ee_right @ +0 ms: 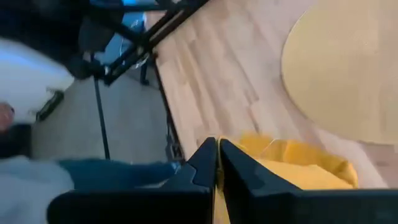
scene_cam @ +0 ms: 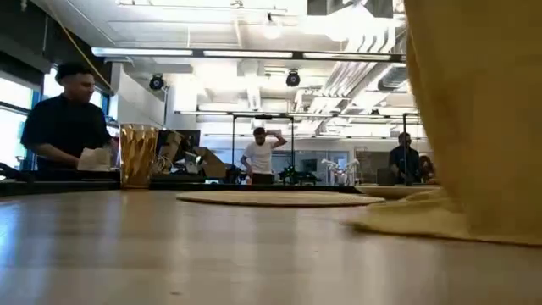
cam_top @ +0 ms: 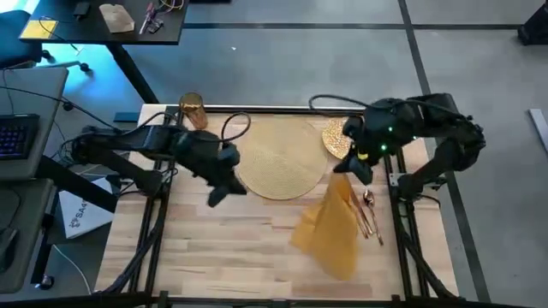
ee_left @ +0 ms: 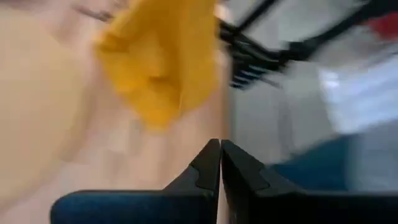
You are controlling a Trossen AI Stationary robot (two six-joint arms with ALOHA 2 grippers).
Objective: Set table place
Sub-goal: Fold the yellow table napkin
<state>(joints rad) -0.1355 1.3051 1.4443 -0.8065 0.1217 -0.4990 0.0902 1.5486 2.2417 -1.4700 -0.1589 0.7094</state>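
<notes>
1. While the right hand (cam_top: 349, 168) hangs over the right side of the light butcher-block wooden surface (cam_top: 231, 257), its fingers are pressed together on an upper corner of the yellow folded cloth napkin (cam_top: 332, 227). The cloth drapes down from it, the lower edge resting on the wood.
2. Step in hand, as judged: carrying or dragging the napkin toward its position in the place setting.
3. Large round tan woven placemat (cam_top: 278, 158): flat at the centre rear of the surface, bare, just beside the lifted napkin.
4. Gold speckled round plate (cam_top: 335, 137): at the placemat's right rear edge, partly hidden under the right arm; not yet on the mat.
5. Copper cutlery (cam_top: 370, 214): lying just right of the napkin near the right rail; individual pieces can be told apart, a spoon among them.
6. Amber faceted cup (cam_top: 193, 112): upright at the rear left, well apart from the mat.
7. Left hand (cam_top: 221, 190): hovering at the placemat's left edge, fingers together, holding nothing.
8. Next move, as judged: the napkin needs laying flat beside the placemat without bunching, clear of the cutlery, before the grip is let go.
9. Persons: several in the room beyond, none reaching toward the surface.
</notes>
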